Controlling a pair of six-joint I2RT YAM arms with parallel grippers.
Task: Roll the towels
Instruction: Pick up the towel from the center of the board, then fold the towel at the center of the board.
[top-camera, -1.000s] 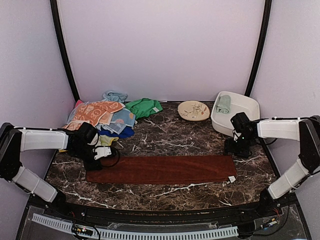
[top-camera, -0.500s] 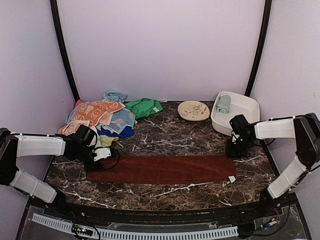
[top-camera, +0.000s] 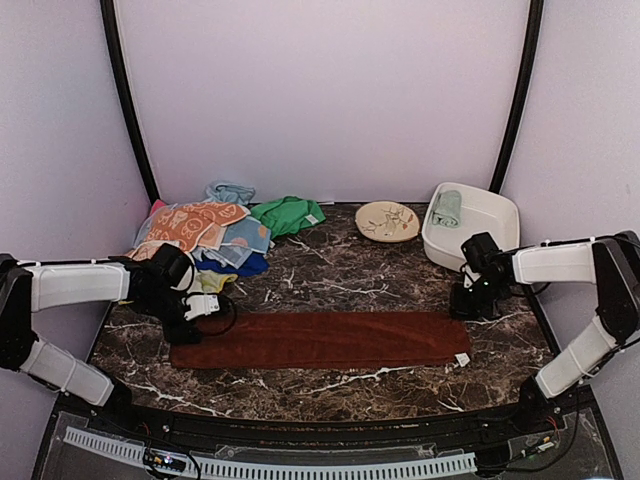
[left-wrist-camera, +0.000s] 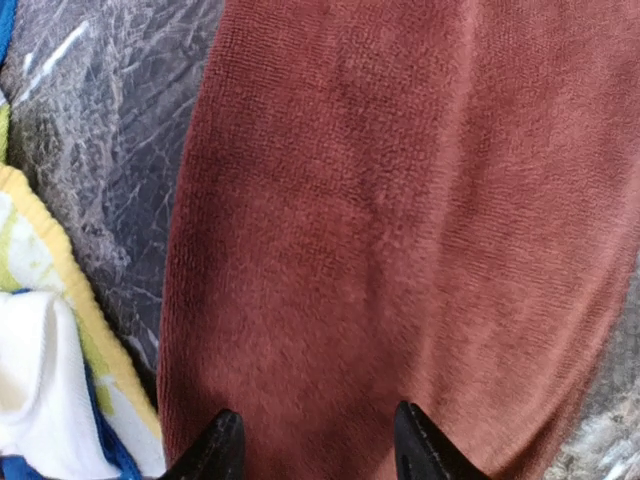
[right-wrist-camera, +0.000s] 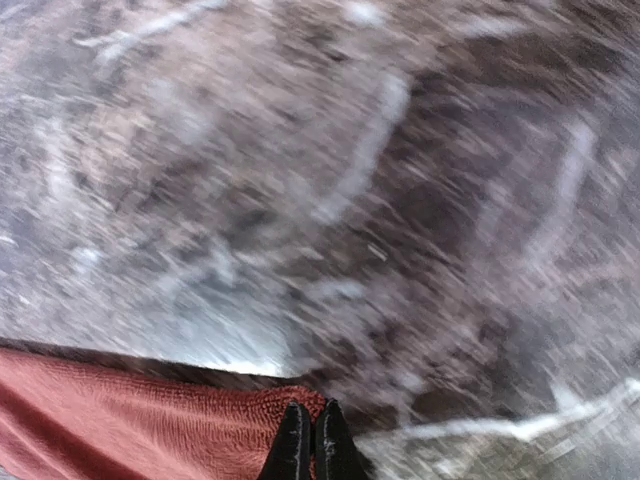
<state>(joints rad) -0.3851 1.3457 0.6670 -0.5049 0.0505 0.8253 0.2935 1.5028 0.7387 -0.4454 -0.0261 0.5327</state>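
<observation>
A long dark maroon towel (top-camera: 320, 340) lies flat along the front of the marble table. My left gripper (top-camera: 190, 325) hovers over its left end. In the left wrist view the maroon towel (left-wrist-camera: 400, 200) fills the frame and the left gripper (left-wrist-camera: 322, 445) is open, with flat cloth between its tips. My right gripper (top-camera: 463, 308) is at the towel's far right corner. In the right wrist view that gripper (right-wrist-camera: 312, 415) is shut on the bunched corner of the maroon towel (right-wrist-camera: 130, 420), and the table behind is blurred. A rolled mint-green towel (top-camera: 446, 208) lies in the white tub (top-camera: 495, 215).
A pile of coloured towels (top-camera: 205, 235) sits at the back left, with a green cloth (top-camera: 288, 213) beside it. A patterned plate (top-camera: 387, 221) lies left of the tub. A yellow-edged white cloth (left-wrist-camera: 40, 380) lies just behind the maroon towel's left end.
My right gripper has closed and dropped onto the towel's far right corner. The left jaws have opened wider over the towel's left end.
</observation>
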